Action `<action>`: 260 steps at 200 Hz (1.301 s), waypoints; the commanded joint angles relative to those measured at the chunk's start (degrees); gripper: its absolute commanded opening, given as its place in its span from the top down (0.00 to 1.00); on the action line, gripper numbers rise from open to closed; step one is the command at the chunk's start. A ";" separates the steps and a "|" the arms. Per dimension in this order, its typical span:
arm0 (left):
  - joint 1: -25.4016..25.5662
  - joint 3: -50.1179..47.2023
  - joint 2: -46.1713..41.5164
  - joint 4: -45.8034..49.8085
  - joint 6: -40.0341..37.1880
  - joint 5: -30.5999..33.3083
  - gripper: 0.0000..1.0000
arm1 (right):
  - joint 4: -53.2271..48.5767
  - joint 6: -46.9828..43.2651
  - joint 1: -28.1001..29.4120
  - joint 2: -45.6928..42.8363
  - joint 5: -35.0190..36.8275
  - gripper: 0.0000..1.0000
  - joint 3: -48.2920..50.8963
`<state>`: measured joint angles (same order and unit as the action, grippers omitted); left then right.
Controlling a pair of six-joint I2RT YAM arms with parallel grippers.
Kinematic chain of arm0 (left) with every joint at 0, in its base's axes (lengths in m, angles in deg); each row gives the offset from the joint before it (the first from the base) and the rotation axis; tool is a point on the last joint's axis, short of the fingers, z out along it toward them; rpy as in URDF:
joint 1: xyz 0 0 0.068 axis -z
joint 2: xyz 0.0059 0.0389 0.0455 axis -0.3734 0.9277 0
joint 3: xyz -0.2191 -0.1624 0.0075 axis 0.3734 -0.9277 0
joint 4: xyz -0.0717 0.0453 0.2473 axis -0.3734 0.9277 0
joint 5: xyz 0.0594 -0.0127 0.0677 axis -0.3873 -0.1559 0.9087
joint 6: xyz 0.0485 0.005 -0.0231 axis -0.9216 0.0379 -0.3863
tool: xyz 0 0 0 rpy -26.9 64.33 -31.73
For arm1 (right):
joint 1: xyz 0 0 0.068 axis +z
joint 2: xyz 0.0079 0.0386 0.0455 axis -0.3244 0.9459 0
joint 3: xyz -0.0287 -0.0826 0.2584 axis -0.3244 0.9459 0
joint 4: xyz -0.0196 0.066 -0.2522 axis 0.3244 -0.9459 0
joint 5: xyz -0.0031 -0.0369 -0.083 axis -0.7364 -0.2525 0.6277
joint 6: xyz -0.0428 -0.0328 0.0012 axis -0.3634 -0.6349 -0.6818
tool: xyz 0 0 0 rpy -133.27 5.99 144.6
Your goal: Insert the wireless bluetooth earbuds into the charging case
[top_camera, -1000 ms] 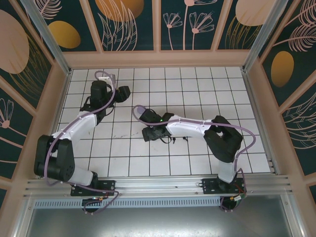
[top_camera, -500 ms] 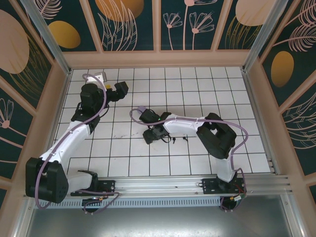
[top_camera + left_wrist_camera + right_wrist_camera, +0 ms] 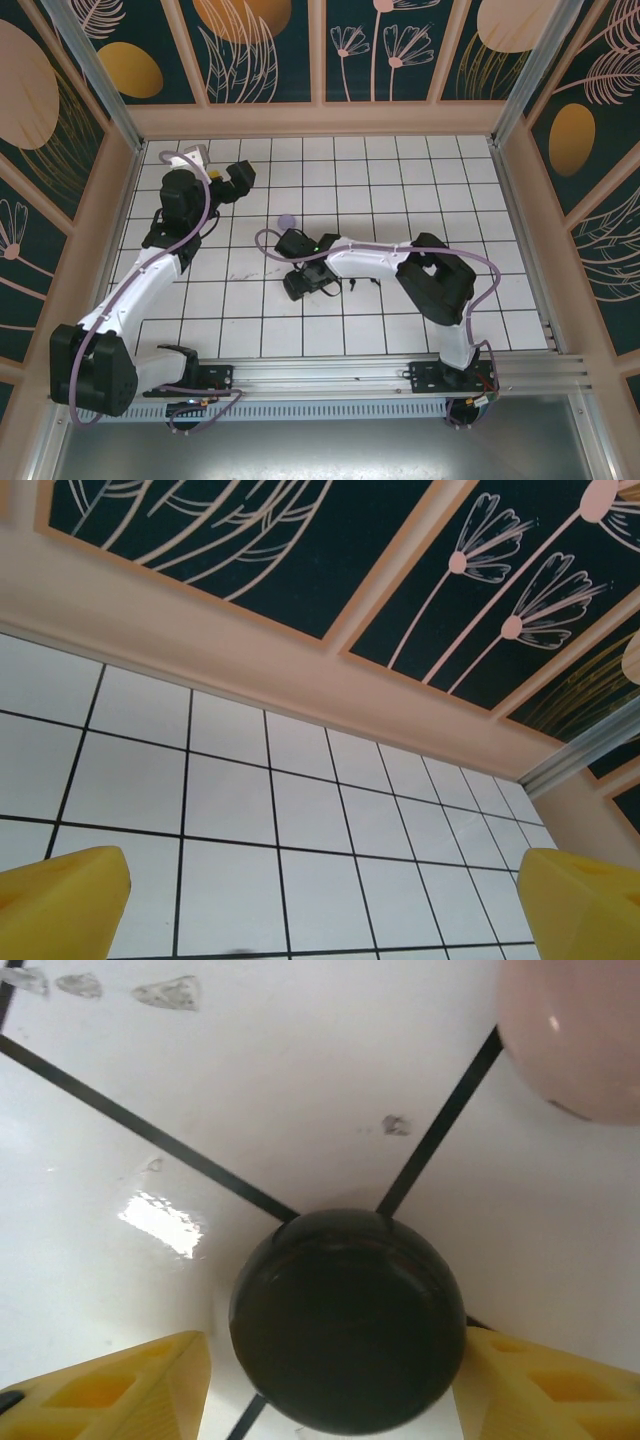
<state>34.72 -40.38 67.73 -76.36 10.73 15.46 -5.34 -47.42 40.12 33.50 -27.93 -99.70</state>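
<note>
1. Fingers (image 3: pixel 110 1385) of the right claw (image 3: pixel 330 1390) stand apart on either side of the black case (image 3: pixel 345 1320). They are not clamped, as a sliver of table shows beside one finger.
2. The pink case (image 3: pixel 580 1040) lies near it, at the edge of the wrist view.
3. The left claw (image 3: pixel 320 910) is wide apart, holds nothing and hangs over bare tiles near the back wall (image 3: pixel 300 540).
4. From above, the right claw (image 3: pixel 300 284) is low at mid-table. Dark specks (image 3: pixel 375 283) lie just right of it, too small to tell whether they are earbuds.
5. The lilac case (image 3: pixel 288 222) lies between the claws.
6. The table (image 3: pixel 400 180) is white with a black grid. Teal flower-print panels (image 3: pixel 270 40) surround it.
7. Since a second ago, the right claw has slid toward the near left, uncovering the lilac case. The left arm's elbow has swung outward.
</note>
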 commanded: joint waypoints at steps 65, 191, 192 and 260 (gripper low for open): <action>-0.23 0.31 -2.12 -1.12 1.53 1.21 0.01 | -5.21 -4.84 1.12 1.40 6.12 0.25 -5.45; -0.23 1.05 -3.09 -1.22 1.57 -0.37 0.01 | -5.56 -10.64 0.46 7.00 2.98 0.33 -7.72; -0.23 1.02 -3.09 -1.22 1.61 -0.37 0.01 | -5.55 -10.65 0.46 7.05 2.96 0.33 -7.72; -0.23 -0.17 -3.14 -2.20 3.32 -0.86 0.01 | -6.24 -10.30 0.19 7.38 2.94 0.47 -7.30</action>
<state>34.72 -40.49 65.85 -76.38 12.11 15.26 -9.87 -57.19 40.69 38.97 -25.79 -106.62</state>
